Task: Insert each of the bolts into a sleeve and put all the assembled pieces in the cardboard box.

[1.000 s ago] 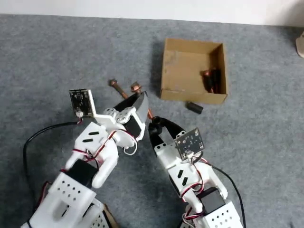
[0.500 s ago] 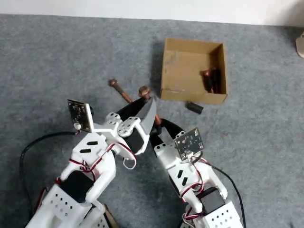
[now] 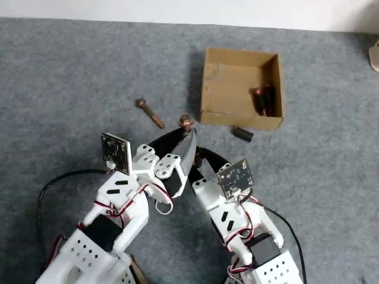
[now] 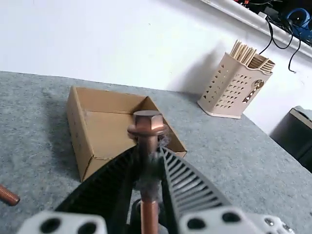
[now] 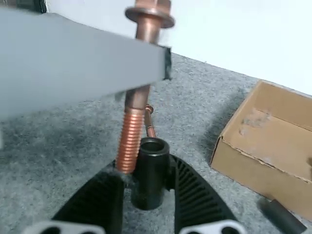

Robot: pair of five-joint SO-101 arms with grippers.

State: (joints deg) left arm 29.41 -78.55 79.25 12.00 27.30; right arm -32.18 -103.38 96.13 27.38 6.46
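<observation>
Loose sleeve [image 3: 241,134] just beside cardboard box [image 3: 220,118]

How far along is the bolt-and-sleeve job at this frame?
Done: what looks like one assembled piece lies in the cardboard box. In hand: the left claw grips a bolt and the right claw a sleeve; the bolt's threaded end is beside the sleeve's mouth, not yet in it. Left: seat that bolt, box it, then pair the loose bolt and loose sleeve lying on the grey mat.
</observation>
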